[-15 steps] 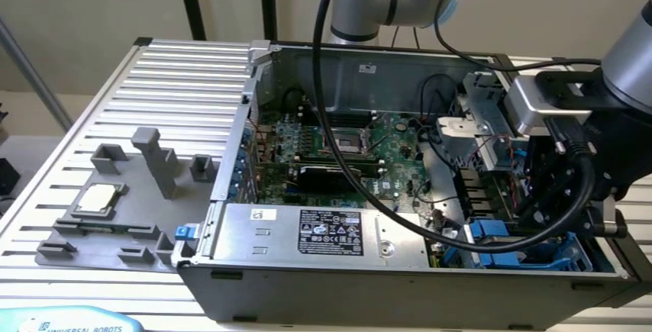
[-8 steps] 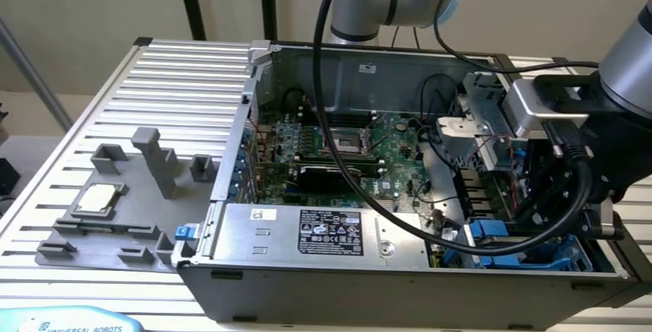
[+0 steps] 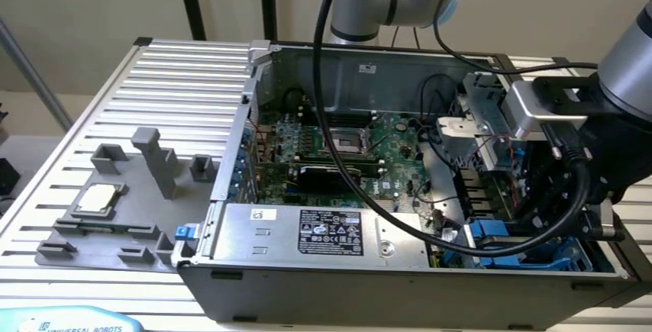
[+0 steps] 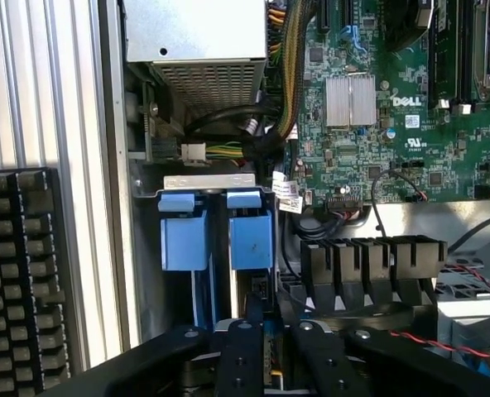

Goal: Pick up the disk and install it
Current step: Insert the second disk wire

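Observation:
The disk (image 4: 250,240), seen edge-on in its bright blue carrier, stands in a slot of the drive bay at the corner of the open computer case (image 3: 408,278). A second blue carrier (image 4: 183,236) sits in the slot beside it. My gripper (image 4: 261,322) hangs directly over the disk's edge, in line with its slot and very close to it. In the exterior view the gripper (image 3: 530,233) is low inside the case at the exterior view's right, above the blue carriers (image 3: 499,234). The black wrist body hides whether it touches the disk.
A silver power supply (image 3: 316,233) with a black label lies along the case's front. The green motherboard (image 3: 337,149) fills the middle, with cable bundles (image 4: 290,74) near the bay. A grey fixture with a CPU chip (image 3: 97,198) sits on the slatted table.

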Controlling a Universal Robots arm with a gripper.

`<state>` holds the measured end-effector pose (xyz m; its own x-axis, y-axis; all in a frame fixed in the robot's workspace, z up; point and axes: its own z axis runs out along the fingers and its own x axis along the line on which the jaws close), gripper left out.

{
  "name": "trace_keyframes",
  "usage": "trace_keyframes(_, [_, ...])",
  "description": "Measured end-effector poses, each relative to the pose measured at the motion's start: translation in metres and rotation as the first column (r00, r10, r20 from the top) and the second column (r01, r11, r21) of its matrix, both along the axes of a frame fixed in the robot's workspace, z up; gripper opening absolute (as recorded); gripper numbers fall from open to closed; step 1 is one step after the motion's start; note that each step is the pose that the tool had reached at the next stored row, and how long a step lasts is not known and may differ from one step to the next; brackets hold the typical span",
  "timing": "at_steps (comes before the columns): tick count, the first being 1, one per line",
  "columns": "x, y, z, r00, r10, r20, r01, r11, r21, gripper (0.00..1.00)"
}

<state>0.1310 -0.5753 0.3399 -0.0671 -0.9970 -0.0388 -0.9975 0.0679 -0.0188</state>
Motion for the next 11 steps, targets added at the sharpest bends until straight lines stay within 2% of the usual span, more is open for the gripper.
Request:
trace_keyframes(4, [-0.001,-0.0005,0.0111,1.0000,0.000,0.0000,0.000,1.0000,-0.0007,0.24])
trace_keyframes(9, [-0.017,-0.0036,0.0126,1.0000,0.000,0.0016,0.000,1.0000,-0.0004,0.24])
trace_keyframes(11, [-0.019,-0.0039,0.0127,1.0000,0.000,0.0018,0.000,1.0000,0.0000,0.24])
